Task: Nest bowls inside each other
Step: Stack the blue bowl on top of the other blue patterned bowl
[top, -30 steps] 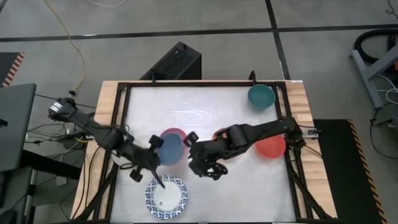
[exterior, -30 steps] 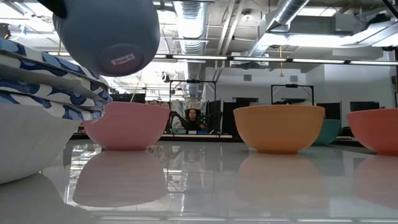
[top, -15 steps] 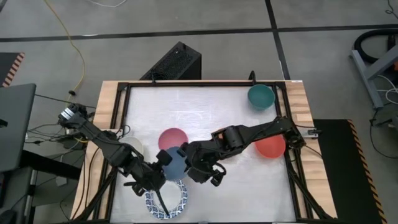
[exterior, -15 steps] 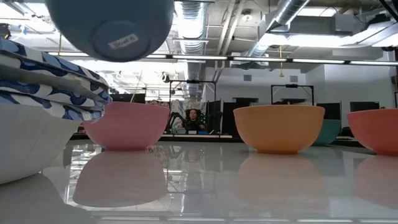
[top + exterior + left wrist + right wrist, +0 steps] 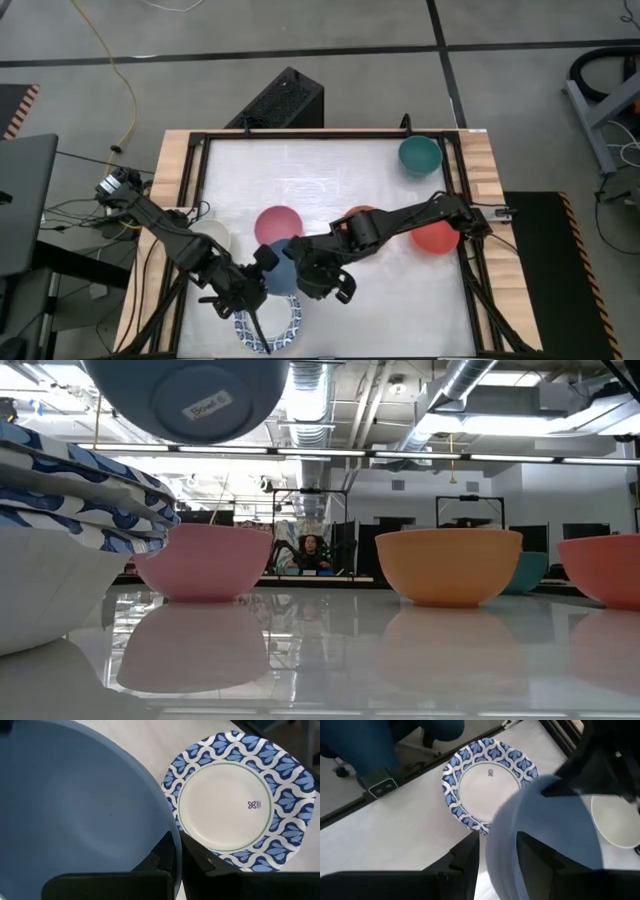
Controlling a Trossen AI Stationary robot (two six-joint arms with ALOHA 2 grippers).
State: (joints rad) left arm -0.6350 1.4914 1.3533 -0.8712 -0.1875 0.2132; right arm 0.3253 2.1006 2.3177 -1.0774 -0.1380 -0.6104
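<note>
A plain blue bowl (image 5: 282, 272) hangs in the air between the pink bowl (image 5: 278, 222) and the stack of blue-patterned white bowls (image 5: 270, 328), partly over that stack's far rim. My left gripper (image 5: 264, 265) is shut on its left rim. My right gripper (image 5: 497, 852) is open at the bowl's right side, one finger outside the wall and one inside. In the low view the blue bowl (image 5: 185, 400) floats high, sticker on its underside. The patterned stack (image 5: 240, 800) rests on the table below. My left gripper pinches the blue bowl's rim (image 5: 172, 837) on the bowl's left side, one finger inside and one outside. It comes slanting down from the table's left. The bowl hangs clear of the table, mouth up. My right gripper straddles the opposite rim (image 5: 492, 840); I cannot tell whether its fingers touch.
A cream bowl (image 5: 212, 238) stands at the left, an orange bowl (image 5: 360, 212) half hidden behind my right arm, a red bowl (image 5: 435, 237) at the right and a teal bowl (image 5: 420, 155) at the far right. A black frame rims the table.
My left gripper has carried the blue bowl toward the table's near edge, from over the pink bowl to above the patterned stack's far rim. The bowl has stayed lifted with its mouth up. My right gripper has followed it toward the near left and sunk a little.
</note>
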